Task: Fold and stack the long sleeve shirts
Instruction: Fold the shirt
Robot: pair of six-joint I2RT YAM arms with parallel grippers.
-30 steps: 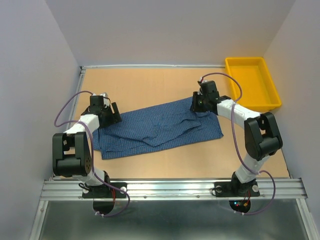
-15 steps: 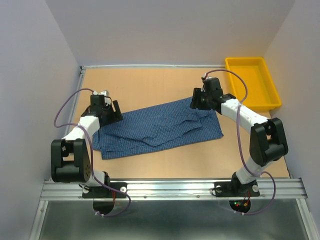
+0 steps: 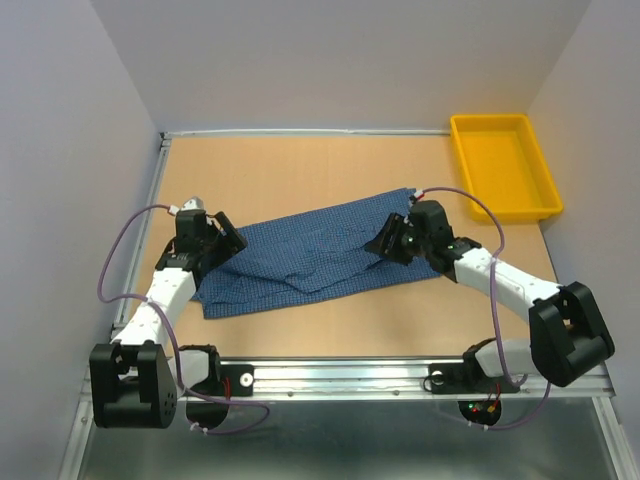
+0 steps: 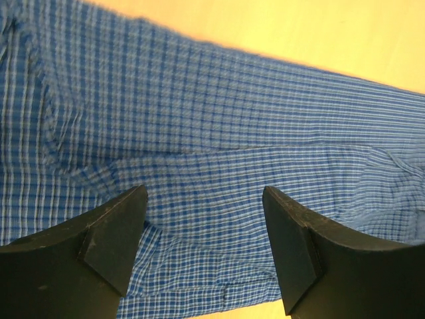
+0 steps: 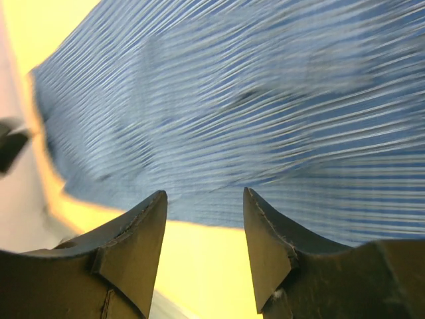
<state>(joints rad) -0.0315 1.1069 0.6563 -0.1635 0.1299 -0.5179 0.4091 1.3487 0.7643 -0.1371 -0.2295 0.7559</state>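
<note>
The blue checked long sleeve shirt [image 3: 310, 255] lies spread and rumpled across the middle of the table [image 3: 300, 170], running from near the left arm towards the right arm, its right end a little farther from the bases than its left. Only one shirt is in view. The left pincer [image 3: 226, 240] hangs over the shirt's left end. In the left wrist view its two dark fingers [image 4: 113, 239] stand wide apart with nothing between them, and the check cloth [image 4: 199, 119] lies flat below. The right pincer [image 3: 380, 245] sits over the shirt's right part. The right wrist view is blurred, but its fingers [image 5: 143, 232] show a clear gap and grip nothing, with cloth [image 5: 265, 100] and bare table beneath. A yellow tray [image 3: 500, 165] stands in the far right corner, well apart from the shirt.
</note>
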